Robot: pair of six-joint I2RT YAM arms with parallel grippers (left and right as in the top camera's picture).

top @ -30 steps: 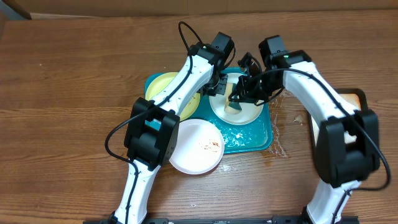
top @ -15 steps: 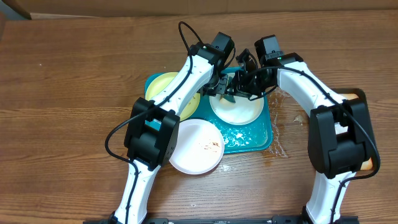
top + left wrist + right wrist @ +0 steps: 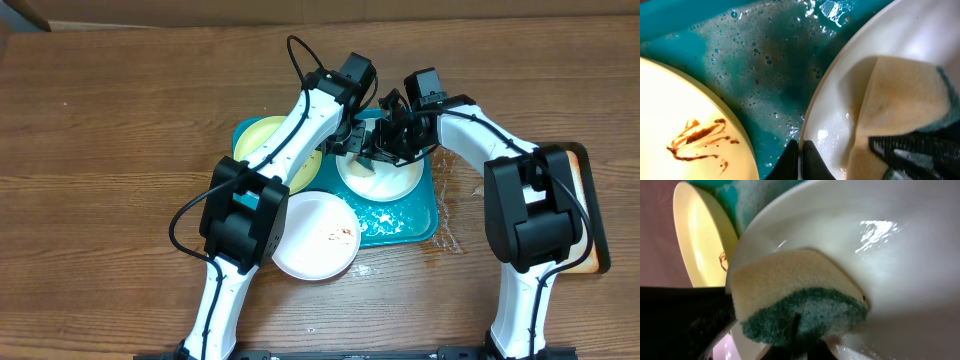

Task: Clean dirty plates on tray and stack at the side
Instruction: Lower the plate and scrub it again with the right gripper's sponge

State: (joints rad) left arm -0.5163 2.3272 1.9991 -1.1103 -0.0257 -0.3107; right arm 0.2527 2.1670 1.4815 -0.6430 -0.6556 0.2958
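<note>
Since the earlier frame the right gripper (image 3: 388,148) has carried the sponge (image 3: 795,297) leftward across the white plate (image 3: 392,182), close to the left gripper (image 3: 800,154). The right jaws are clamped on the sponge, which presses on the plate. The left jaws are pinched on that plate's rim. The plate lies in the tray (image 3: 410,225). The yellow-green plate (image 3: 262,138) sits at the tray's left end. A second white plate (image 3: 312,240) overlaps its near-left corner.

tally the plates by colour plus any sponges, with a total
white plates: 2
yellow-green plate: 1
sponge: 1
total: 4
</note>
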